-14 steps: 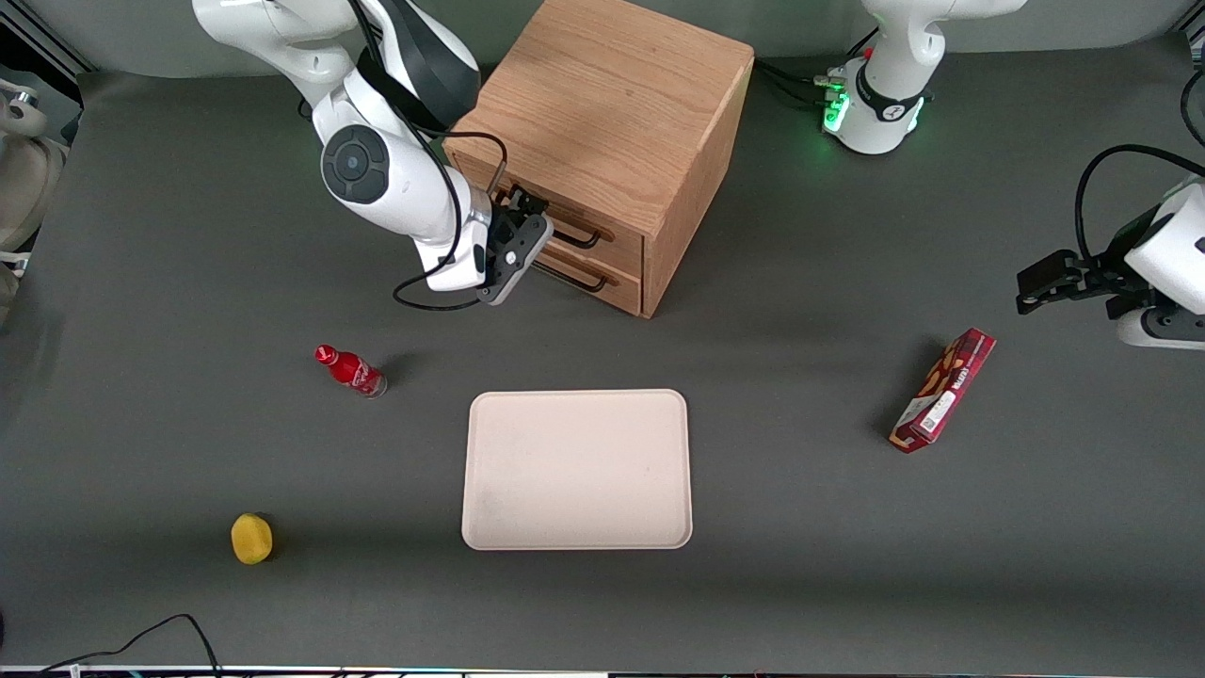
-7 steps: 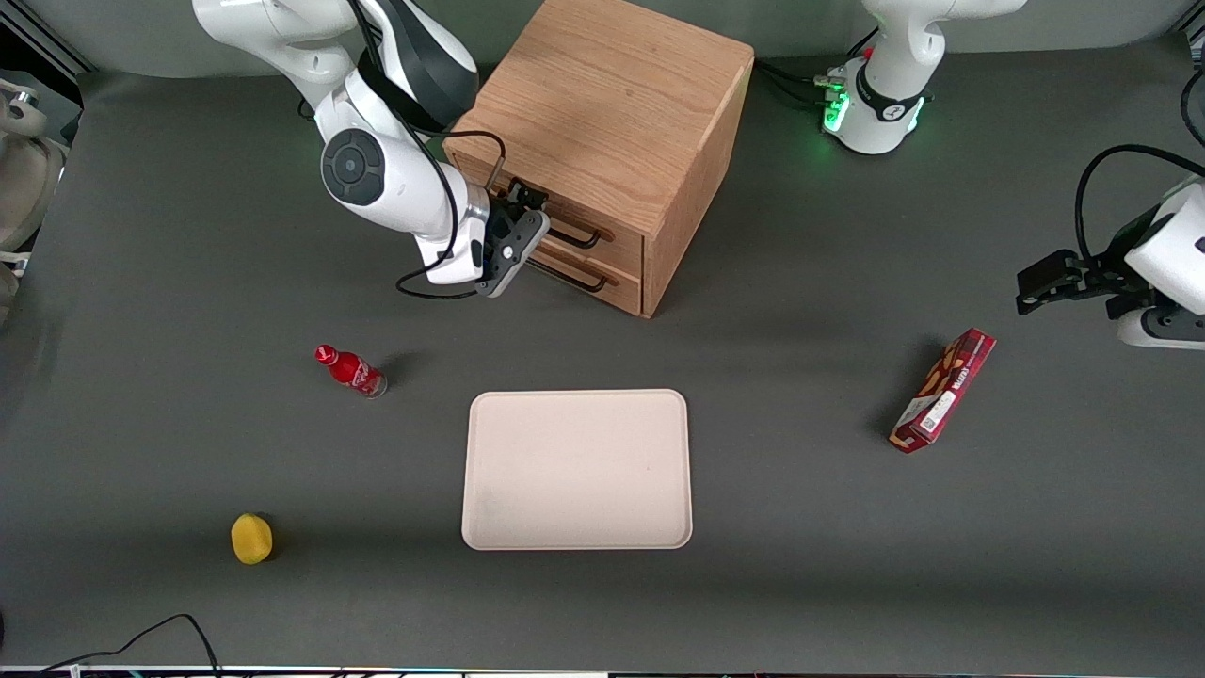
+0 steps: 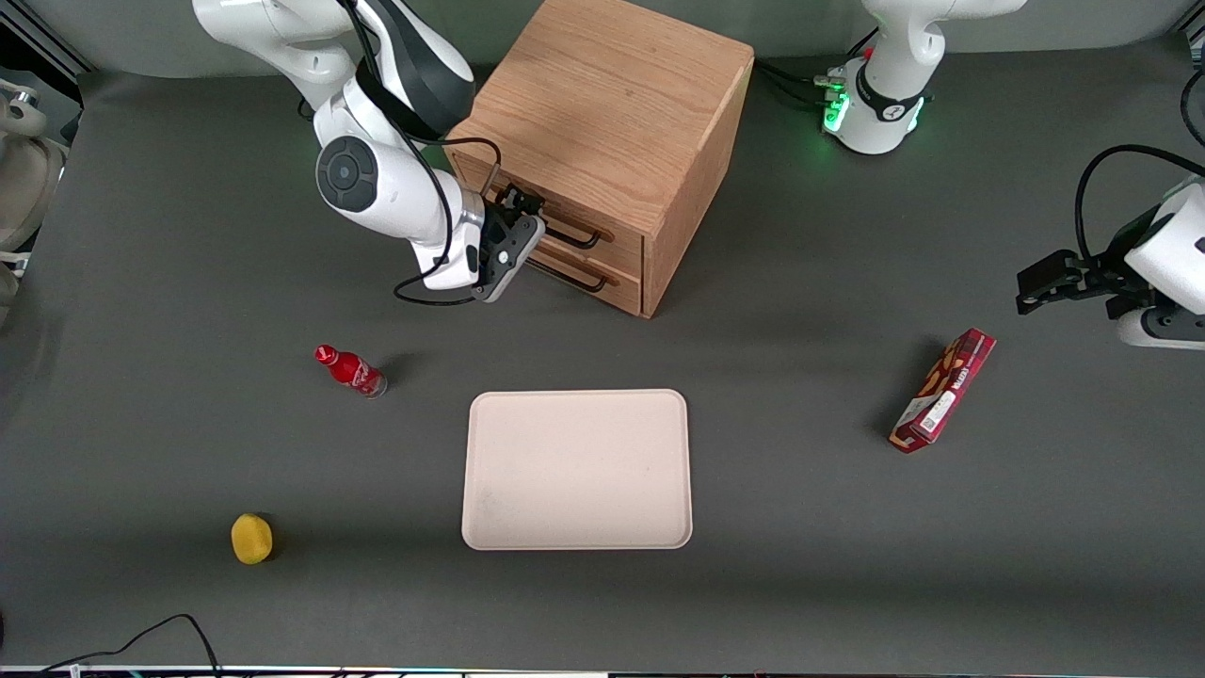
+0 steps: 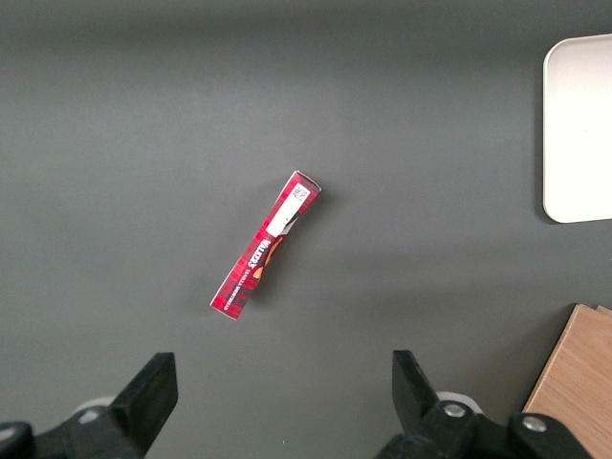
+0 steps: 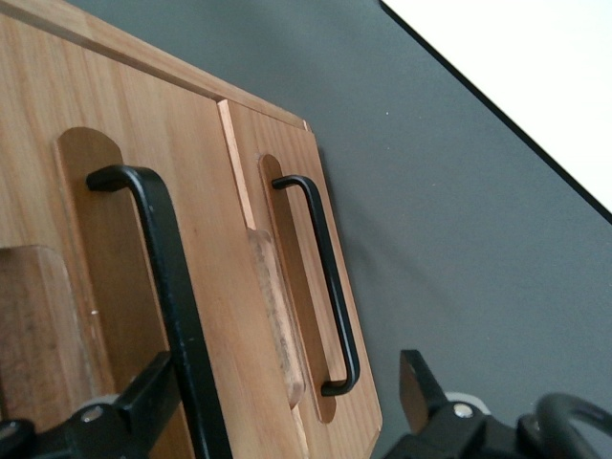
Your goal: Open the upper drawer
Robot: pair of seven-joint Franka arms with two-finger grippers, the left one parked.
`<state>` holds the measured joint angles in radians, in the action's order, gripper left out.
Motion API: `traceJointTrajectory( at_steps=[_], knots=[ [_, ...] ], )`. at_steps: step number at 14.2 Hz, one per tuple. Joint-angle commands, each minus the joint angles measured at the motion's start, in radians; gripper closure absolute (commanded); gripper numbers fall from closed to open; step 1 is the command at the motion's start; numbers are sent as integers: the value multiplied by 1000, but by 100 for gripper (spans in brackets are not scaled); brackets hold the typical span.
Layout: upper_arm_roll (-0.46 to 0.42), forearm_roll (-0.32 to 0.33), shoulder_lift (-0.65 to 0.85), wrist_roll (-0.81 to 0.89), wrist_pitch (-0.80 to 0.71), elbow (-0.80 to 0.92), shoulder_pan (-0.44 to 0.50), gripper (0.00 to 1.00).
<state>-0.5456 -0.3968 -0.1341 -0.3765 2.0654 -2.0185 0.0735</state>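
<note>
The light-oak cube cabinet (image 3: pixel 607 104) stands far from the front camera, with both drawers shut. The upper drawer (image 3: pixel 621 247) (image 5: pixel 110 239) carries a thin black bar handle (image 3: pixel 576 236) (image 5: pixel 167 277). My right gripper (image 3: pixel 520 213) (image 5: pixel 287 406) is right in front of this drawer, at one end of its handle. It is open, and the bar passes between the fingers, close against one fingertip (image 5: pixel 153 387); the other fingertip (image 5: pixel 418 382) stands well clear. The lower drawer (image 3: pixel 617 290) (image 5: pixel 287 220) has the same kind of handle (image 5: pixel 325 287).
A cream tray (image 3: pixel 576 468) lies nearer the front camera than the cabinet. A red bottle (image 3: pixel 350 370) and a yellow fruit (image 3: pixel 251 539) sit toward the working arm's end. A red snack box (image 3: pixel 943 391) (image 4: pixel 266 245) lies toward the parked arm's end.
My right gripper has barely moved at the upper drawer's handle. Both drawers have stayed shut.
</note>
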Motion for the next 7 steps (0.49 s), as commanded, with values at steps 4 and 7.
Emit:
traceJointTrajectory(
  at_steps=[4,7],
  knots=[
    [42,-11,-53,-59,53,10,-8,0],
    [62,2,-84,-59,53,41,-8,0]
  ],
)
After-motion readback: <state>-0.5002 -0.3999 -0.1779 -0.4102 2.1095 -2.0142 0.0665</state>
